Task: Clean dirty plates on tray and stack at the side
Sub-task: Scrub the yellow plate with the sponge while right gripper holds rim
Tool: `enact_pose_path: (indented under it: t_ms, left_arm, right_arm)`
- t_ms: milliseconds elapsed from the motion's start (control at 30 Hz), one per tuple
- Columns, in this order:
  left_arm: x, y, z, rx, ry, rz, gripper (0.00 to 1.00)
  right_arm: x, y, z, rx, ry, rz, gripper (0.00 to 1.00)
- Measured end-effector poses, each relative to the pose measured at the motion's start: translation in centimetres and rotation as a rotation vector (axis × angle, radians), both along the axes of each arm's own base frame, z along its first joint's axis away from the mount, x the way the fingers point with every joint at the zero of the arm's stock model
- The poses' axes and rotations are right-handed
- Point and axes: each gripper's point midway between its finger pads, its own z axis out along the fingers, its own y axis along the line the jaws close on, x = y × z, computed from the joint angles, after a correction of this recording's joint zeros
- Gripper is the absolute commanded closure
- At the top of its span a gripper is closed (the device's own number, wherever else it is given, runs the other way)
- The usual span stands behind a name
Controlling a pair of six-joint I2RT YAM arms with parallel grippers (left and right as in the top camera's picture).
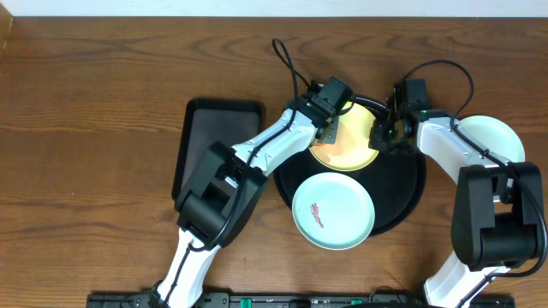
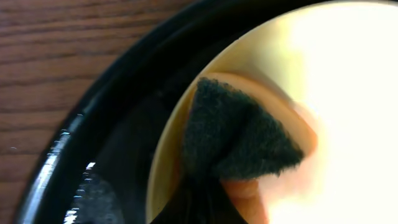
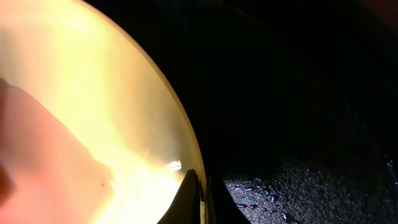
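My left gripper (image 1: pixel 330 128) is clamped on a dark scrub pad (image 2: pixel 239 134), pressing it onto the yellow plate (image 1: pixel 355 144) at the back of the round tray (image 1: pixel 402 197); right gripper (image 3: pixel 198 196) is pinched tight on that plate's right rim, bracing it; the smeared turquoise plate (image 1: pixel 334 210) lies toward me from the pad, over the tray's front edge and closer to the left arm, so I'd guess it's next; the other turquoise plate (image 1: pixel 498 128) sits off-tray on the right

Overhead view is evenly lit and sharp; in both wrist views the yellow plate (image 2: pixel 348 93) glares overexposed.
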Motion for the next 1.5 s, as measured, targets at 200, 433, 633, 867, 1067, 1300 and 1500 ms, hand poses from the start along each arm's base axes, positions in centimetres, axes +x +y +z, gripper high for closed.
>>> enact_pose_path:
  t_ms: [200,433,633,867,1067,1300,1500]
  left_arm:
    - [-1.3,-3.9,0.5,-0.203,0.08,0.036,0.93]
    - [-4.4,-6.7,0.6,-0.322,0.222,0.015,0.92]
    - [-5.2,-3.8,-0.5,-0.244,0.297,0.058,0.92]
    - [0.4,0.5,0.1,-0.025,0.02,0.009,0.92]
    - [3.0,0.3,1.2,0.039,-0.135,-0.094,0.92]
    - [5.9,0.1,2.9,0.045,-0.28,-0.095,0.93]
    - [6.2,1.2,4.2,0.066,-0.292,-0.08,0.93]
  right_arm:
    - [-0.1,0.0,0.0,-0.001,0.006,0.0,0.99]
    - [-0.2,-0.1,0.0,-0.002,0.01,-0.001,0.99]
    - [-0.2,0.0,0.0,-0.002,0.011,0.0,0.99]
    - [-0.2,0.0,0.0,-0.001,0.011,-0.001,0.99]
    - [-0.3,0.0,0.0,0.002,0.014,0.003,0.99]
    - [-0.3,0.1,0.0,0.001,0.015,0.016,0.99]
    - [-0.4,0.1,0.0,-0.001,0.016,0.02,0.99]
